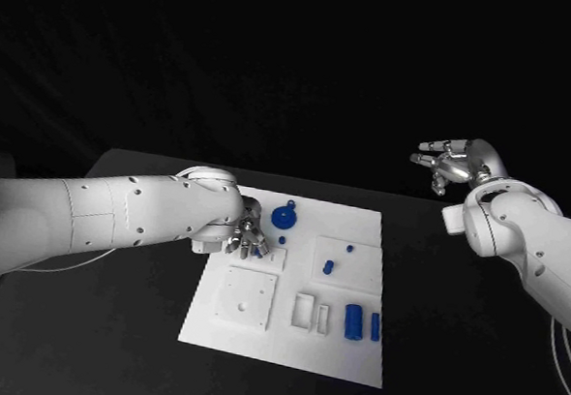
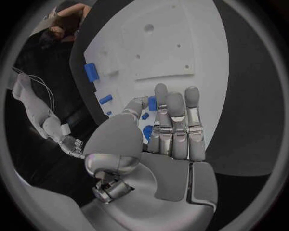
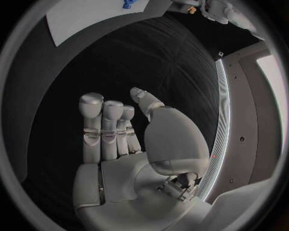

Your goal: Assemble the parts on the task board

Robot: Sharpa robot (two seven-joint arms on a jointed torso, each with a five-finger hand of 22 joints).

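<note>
The white task board (image 1: 298, 353) lies mid-table. My left hand (image 1: 242, 239) hovers low over its far left part, fingers straight and close together (image 2: 175, 120). A small blue part (image 2: 152, 103) sits between the thumb tip and the nearest finger; I cannot tell whether it is pinched or lying on the board. Just beyond the hand are a round blue part (image 1: 285, 218) and a small blue peg (image 1: 283, 240). My right hand (image 1: 452, 159) is raised far off the board at the back right, fingers extended (image 3: 114, 134) and empty.
Two blue cylinders (image 1: 353, 323) (image 1: 375, 327) lie near the board's near right edge, beside narrow white slots (image 1: 304, 310). A raised square plate (image 1: 248, 298) sits near left. Two small blue pegs (image 1: 349, 248) (image 1: 327, 264) stand mid-board. Black table (image 1: 463, 356) surrounds the board.
</note>
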